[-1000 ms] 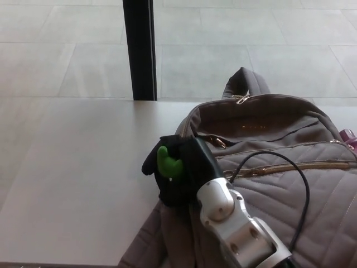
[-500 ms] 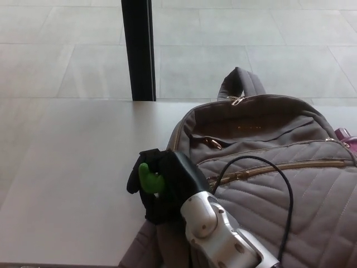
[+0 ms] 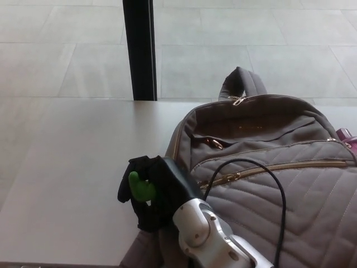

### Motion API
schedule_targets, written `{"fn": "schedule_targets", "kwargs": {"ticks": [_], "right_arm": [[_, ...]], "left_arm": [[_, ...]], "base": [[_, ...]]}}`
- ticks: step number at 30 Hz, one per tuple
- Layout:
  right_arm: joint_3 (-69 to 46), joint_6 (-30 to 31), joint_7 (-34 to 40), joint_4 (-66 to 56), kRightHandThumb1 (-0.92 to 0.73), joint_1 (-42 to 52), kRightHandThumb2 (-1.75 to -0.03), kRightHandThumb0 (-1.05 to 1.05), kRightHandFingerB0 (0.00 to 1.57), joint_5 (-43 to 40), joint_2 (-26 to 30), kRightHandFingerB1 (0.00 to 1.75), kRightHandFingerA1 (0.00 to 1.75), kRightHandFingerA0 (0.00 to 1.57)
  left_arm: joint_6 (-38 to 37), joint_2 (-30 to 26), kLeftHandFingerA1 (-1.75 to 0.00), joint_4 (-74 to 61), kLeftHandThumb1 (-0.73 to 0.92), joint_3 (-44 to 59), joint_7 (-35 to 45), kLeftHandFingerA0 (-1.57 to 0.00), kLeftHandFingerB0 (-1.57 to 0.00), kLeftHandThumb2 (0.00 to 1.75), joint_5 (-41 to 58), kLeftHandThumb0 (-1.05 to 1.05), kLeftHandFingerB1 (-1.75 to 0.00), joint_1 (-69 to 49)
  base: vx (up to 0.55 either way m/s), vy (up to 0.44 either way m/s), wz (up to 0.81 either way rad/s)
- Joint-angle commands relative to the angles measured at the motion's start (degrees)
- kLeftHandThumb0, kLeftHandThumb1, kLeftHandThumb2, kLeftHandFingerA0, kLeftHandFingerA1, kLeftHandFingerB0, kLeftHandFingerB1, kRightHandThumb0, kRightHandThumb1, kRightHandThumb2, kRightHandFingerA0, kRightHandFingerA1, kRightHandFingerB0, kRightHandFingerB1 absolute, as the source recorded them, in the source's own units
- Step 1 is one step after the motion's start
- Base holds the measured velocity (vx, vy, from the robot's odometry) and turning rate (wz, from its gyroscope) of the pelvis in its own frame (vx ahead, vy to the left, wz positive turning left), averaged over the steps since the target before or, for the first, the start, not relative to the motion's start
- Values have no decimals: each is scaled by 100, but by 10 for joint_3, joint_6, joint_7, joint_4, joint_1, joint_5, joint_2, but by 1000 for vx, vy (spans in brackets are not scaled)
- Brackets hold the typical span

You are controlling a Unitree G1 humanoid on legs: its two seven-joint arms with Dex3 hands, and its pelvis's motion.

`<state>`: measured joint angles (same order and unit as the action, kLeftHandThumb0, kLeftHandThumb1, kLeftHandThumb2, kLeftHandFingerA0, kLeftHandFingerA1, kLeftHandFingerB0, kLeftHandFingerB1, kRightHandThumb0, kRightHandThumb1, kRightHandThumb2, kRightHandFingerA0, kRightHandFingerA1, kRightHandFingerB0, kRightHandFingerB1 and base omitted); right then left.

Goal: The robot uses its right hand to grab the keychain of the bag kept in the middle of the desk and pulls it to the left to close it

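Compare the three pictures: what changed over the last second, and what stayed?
The right hand, shut on the green keychain, moved left and toward the near edge of the desk, carrying the keychain along; its black cable followed. The bag and black post stayed about where they were.

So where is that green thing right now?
In the head view, the green keychain sits in the right robot hand, just left of the grey bag.
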<state>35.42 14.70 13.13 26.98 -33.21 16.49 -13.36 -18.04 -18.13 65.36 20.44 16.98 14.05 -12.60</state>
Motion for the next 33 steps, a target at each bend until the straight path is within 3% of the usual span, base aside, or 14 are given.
{"fn": "schedule_targets", "kwargs": {"ticks": [1,33], "right_arm": [[34,30,-14,81,-36,0,-147,-48,96,-43,-225,167,175,102],[43,22,6,108,-36,-9,-147,-48,96,-50,-245,167,175,102]], "left_arm": [[-6,-4,-61,-9,92,-16,-27,-79,-61,68,-27,-62,-48,1],[-6,-20,-61,-2,92,-13,-14,-79,-61,68,-17,-62,-48,-5]], "base": [[0,0,0],[0,0,0]]}}
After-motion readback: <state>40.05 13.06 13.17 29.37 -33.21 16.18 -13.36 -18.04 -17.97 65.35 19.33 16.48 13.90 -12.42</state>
